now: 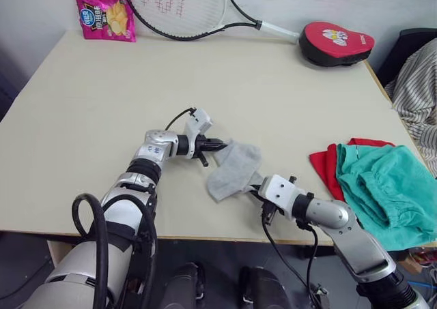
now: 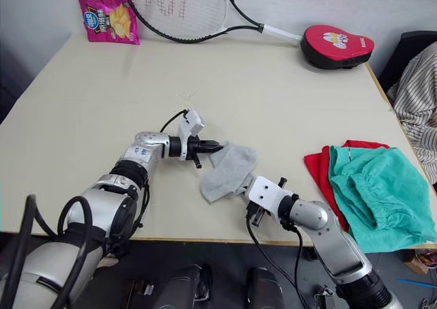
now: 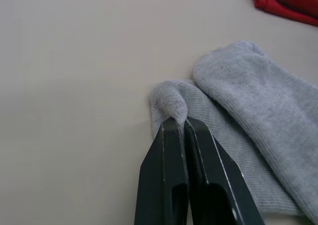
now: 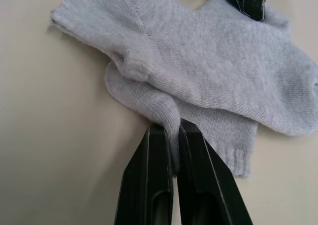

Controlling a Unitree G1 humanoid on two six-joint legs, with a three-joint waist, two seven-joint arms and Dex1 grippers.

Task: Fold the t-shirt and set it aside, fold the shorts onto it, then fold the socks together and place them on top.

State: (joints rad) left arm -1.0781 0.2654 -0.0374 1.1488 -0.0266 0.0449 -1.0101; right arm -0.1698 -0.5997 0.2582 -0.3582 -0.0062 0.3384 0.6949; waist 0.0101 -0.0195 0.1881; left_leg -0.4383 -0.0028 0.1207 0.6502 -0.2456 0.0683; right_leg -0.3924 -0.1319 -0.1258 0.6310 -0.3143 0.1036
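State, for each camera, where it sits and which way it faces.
Left and right eye views: on the head, looking forward and down at the table; both arms show.
Left wrist view: along the left gripper, pinching the socks.
Right wrist view: along the right gripper, also pinching them.
Shared: all views show the socks.

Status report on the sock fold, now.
Left gripper shut on the socks, right gripper shut on their near edge. Shorts already lie on t-shirt at the table's right edge. Path across looks clear.
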